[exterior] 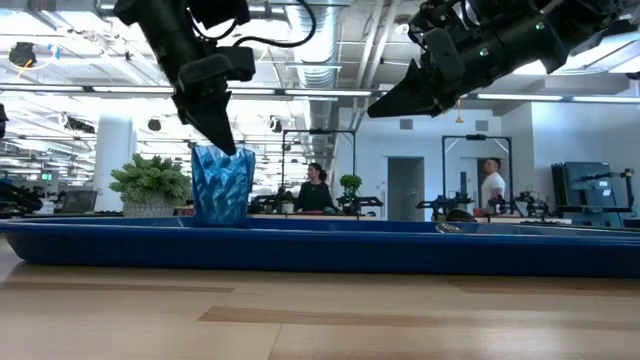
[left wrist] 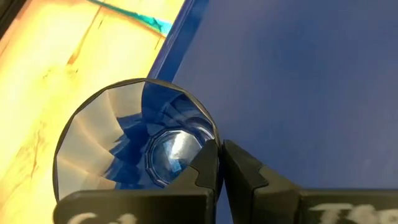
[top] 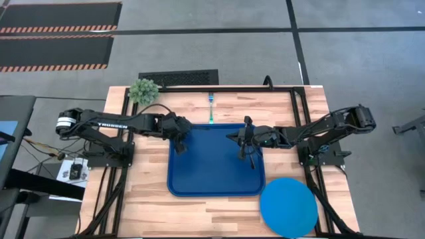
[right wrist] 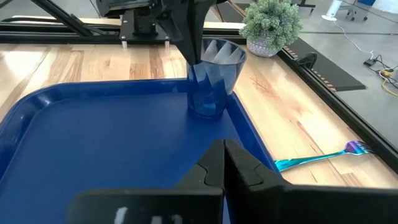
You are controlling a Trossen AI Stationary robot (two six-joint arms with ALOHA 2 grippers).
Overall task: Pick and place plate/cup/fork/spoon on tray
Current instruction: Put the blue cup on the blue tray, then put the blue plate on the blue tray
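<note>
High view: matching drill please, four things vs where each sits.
1 cup
2 fork
3 plate
4 plant

A table, past tray's lower right corner
B in tray, rim pinched by left gripper
C table's upper left corner
D table, just above tray's top edge

Pairs: 1-B, 2-D, 3-A, 4-C.
Right gripper hovers over tray, shut.
</note>
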